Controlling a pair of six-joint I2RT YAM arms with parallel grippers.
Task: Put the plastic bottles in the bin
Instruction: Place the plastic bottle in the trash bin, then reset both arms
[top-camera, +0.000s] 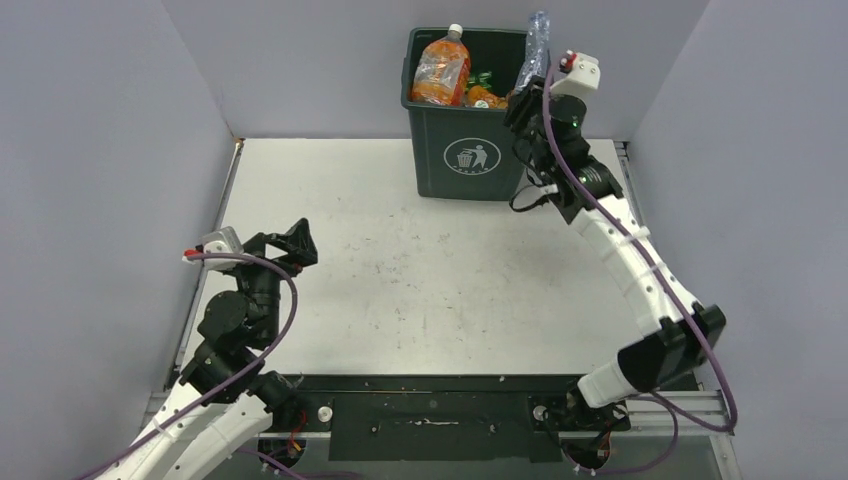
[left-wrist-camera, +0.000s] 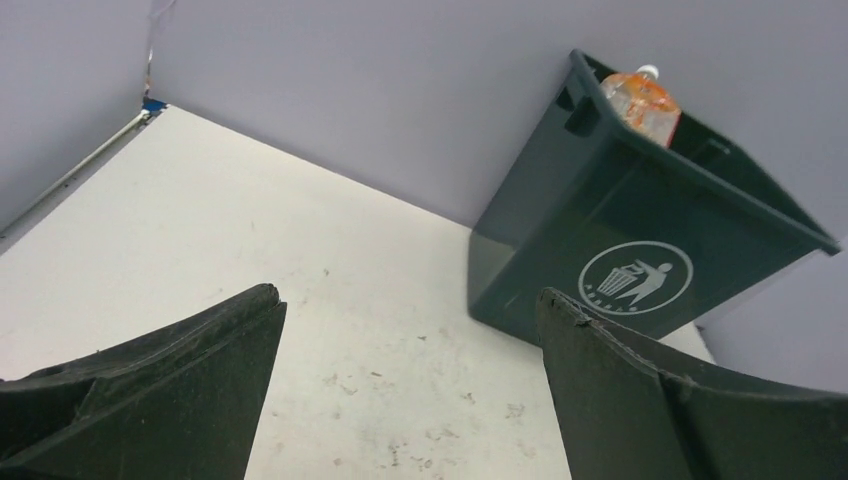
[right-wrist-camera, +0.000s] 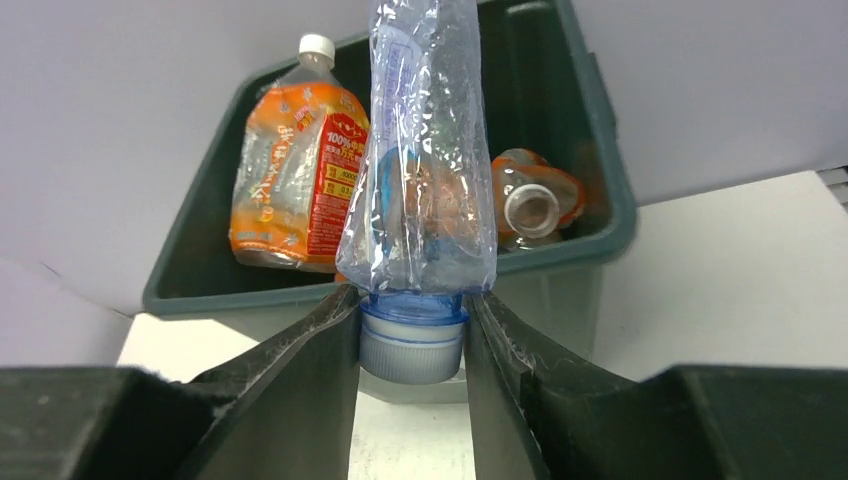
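1. Nearest, the Left gripper (top-camera: 292, 243) idles over the table, jaws apart, holding nothing.
2. The Right gripper (right-wrist-camera: 412, 305) pinches a clear bottle (right-wrist-camera: 425, 150) at its blue cap (long axis upright, cap down).
3. Just beyond is the bin (right-wrist-camera: 612, 210), with the bottle at its right rim.

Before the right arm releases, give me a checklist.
1. Grip: ok, right jaws shut on bottle near its cap.
2. Bottle over bin opening: cannot tell, it is by the right rim.
3. Room in bin: ok, bare inner wall shows beside orange bottles.
4. Left jaws out of the way: ok, open, empty, far from bin.
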